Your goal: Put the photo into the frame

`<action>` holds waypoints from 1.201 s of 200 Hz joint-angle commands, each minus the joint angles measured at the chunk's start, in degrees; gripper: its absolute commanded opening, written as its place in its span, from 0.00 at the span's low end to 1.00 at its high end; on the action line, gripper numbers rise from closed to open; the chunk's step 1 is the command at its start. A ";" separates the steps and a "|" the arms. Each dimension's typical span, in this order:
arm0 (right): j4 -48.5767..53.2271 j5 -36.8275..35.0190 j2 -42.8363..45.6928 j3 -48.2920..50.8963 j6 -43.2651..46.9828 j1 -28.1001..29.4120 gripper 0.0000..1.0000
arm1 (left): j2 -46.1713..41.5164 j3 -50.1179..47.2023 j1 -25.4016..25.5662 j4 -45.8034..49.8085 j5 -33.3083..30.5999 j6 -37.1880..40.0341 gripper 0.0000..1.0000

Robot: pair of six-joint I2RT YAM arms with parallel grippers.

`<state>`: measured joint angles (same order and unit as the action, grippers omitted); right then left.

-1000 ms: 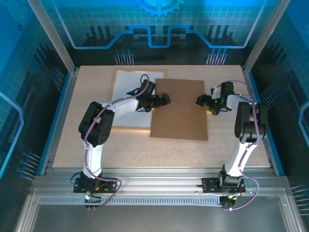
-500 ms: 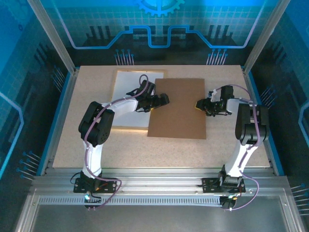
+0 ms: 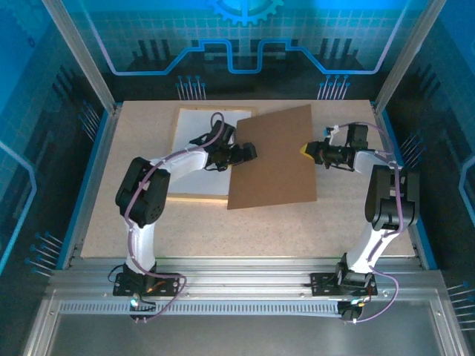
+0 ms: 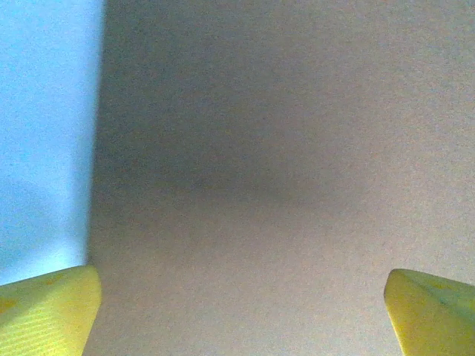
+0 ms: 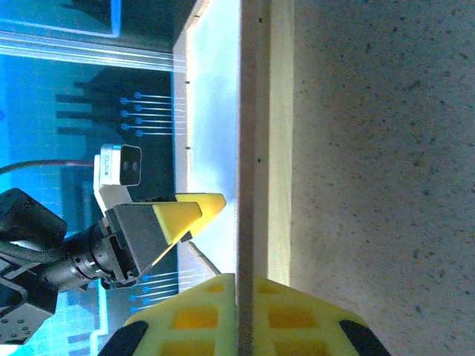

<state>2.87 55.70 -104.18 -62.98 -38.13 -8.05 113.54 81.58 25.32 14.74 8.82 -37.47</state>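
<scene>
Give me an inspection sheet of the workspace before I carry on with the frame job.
Surface: speckled beige table.
Job's things: wooden frame lies flat at the far left with a white sheet inside it; the brown backing board sits skewed over its right side.
Clutter: nothing seen.
Claws: right claw is shut on the board's right edge; left claw is open at the board's left edge.
Cables: purple cables run along both arms.
Surroundings: blue-lit panels; aluminium rail at the near edge.
</scene>
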 commanded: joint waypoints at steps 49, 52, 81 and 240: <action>-16.15 4.57 9.27 -1.71 -14.58 -3.98 0.00 | -10.01 2.96 -18.35 7.91 -7.65 11.25 0.99; -16.60 4.50 9.63 -1.75 -15.25 -4.27 0.00 | -9.80 2.99 -19.30 7.67 -7.49 11.39 0.99; -17.31 3.12 12.52 -2.25 -18.03 -7.49 0.00 | -3.97 8.65 -26.77 9.55 -6.40 12.22 0.99; -6.94 -5.89 21.39 -0.32 -9.31 -17.35 0.00 | 10.87 9.45 -29.45 -0.10 8.08 8.54 0.99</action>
<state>-1.02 48.18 -85.01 -63.68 -47.51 -24.82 126.06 94.19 -5.56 17.78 12.58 -27.14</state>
